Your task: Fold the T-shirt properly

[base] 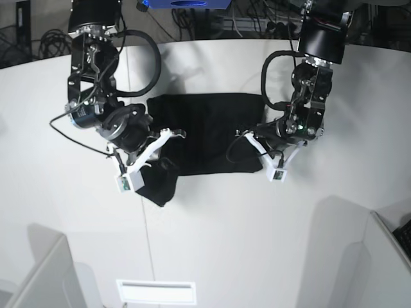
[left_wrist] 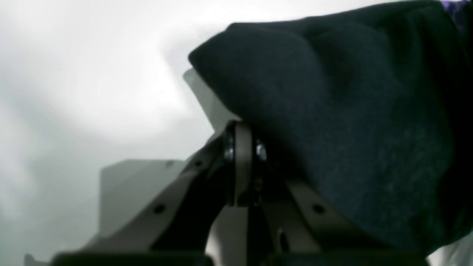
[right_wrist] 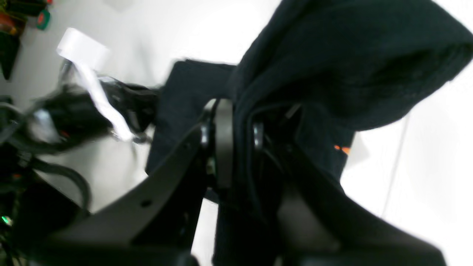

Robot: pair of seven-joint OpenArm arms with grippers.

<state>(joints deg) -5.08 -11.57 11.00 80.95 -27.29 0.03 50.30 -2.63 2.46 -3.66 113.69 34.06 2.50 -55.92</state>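
The black T-shirt [base: 205, 128] lies plain side up as a rough rectangle on the white table [base: 212, 237], with one flap bunched at its near left corner [base: 160, 186]. My right gripper [base: 166, 142] is at that left edge. In the right wrist view it [right_wrist: 240, 136] is shut on the T-shirt [right_wrist: 332, 66], with black cloth running between the fingers and a speck of orange print showing. My left gripper [base: 252, 140] is at the shirt's near right corner. In the left wrist view it [left_wrist: 245, 147] is shut, with the T-shirt [left_wrist: 351, 111] rising from the tips.
Pale partition panels stand at the table's near corners [base: 340, 256] [base: 45, 276]. A white slotted plate [base: 156, 292] lies at the near edge. Cables and a blue box [base: 186, 3] sit behind the table. Both arm bases stand at the far side.
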